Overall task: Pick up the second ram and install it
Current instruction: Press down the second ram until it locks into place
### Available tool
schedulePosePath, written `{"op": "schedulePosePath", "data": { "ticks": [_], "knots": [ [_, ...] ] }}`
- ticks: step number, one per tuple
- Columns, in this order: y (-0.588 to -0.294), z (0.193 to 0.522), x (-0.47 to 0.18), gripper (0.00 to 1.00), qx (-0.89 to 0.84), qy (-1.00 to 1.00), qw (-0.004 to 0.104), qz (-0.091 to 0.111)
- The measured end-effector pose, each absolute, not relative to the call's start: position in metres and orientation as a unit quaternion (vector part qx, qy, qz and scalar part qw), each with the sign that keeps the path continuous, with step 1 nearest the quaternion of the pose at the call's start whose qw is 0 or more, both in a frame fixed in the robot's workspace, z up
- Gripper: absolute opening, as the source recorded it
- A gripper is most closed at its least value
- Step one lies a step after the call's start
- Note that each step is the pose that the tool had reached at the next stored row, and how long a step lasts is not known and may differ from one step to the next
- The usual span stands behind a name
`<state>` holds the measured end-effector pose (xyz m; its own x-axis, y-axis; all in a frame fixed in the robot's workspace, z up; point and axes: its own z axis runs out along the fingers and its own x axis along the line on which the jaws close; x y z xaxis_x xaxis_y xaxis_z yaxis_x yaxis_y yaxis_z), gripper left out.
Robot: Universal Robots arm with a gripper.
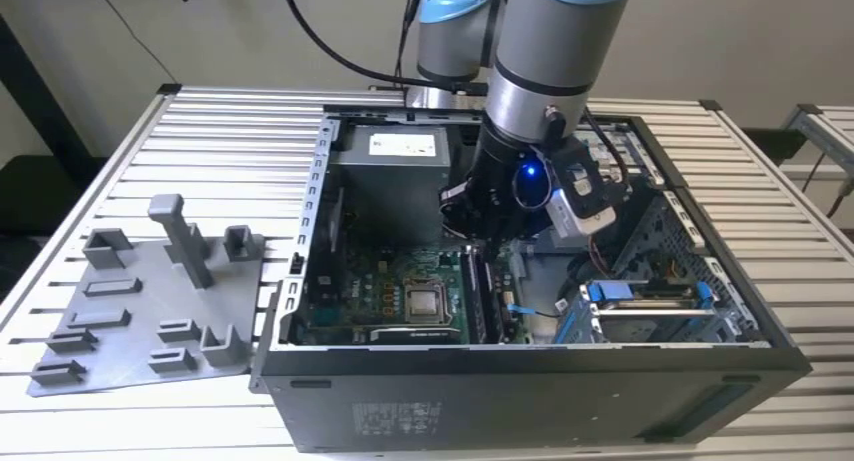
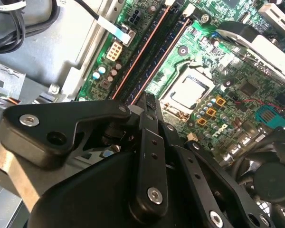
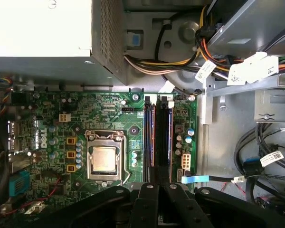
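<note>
My gripper [image 1: 483, 243] hangs inside the open computer case, over the two long memory slots beside the processor [image 3: 103, 157]. In both wrist views its black fingers [image 2: 149, 107] stand shut together, and I see nothing between them. They cover one end of the slots [image 3: 160, 186]. The second ram [image 3: 163, 142] looks like a slim dark strip standing on edge in the slot farther from the processor [image 2: 156, 61]. I cannot tell how deep it sits. The neighbouring slot [image 3: 148, 142] also shows a dark strip.
The power supply [image 1: 387, 176] stands at the back of the case, with cable bundles [image 3: 213, 61] and a drive cage [image 1: 654, 306] on the exterior view's right. A grey fixture plate [image 1: 147, 301] with blocks lies left of the case on the slatted table [image 1: 214, 131].
</note>
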<state>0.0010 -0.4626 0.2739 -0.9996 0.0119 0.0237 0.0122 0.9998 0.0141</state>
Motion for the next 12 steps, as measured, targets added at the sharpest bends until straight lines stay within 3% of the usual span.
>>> {"op": "schedulePosePath", "data": {
  "ticks": [12],
  "knots": [
    [-0.4626, 0.2739, 0.0009, 0.11, 0.004, -1.0, 0.012, -0.006]
  ]
}}
